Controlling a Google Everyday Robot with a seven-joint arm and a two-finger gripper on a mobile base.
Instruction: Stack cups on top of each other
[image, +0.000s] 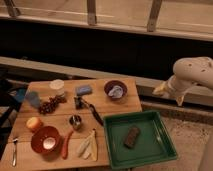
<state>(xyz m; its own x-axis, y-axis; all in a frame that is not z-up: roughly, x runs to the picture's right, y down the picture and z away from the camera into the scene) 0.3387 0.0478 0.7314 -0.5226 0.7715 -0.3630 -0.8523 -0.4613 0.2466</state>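
Setting: staged indoor test area, lab- or office-like.
Evidence: small wooden table (120, 102) laid out with an orange-red bowl (37, 142) and a green tray (141, 116); speckled floor (187, 135); dark low wall (100, 45) with metal railing (92, 12) on the far side.
Gripper (170, 94): at the right, off the table.

Checked all surfaces for readable text: none found. No legible lettering, label, brand or number on the blue cup (33, 99), the cream cup (57, 86), the tray (150, 125) or the worktop (114, 108). Claw (169, 94) hung to the right of the worktop, past its edge and well apart from both cups. No marking was readable on it.
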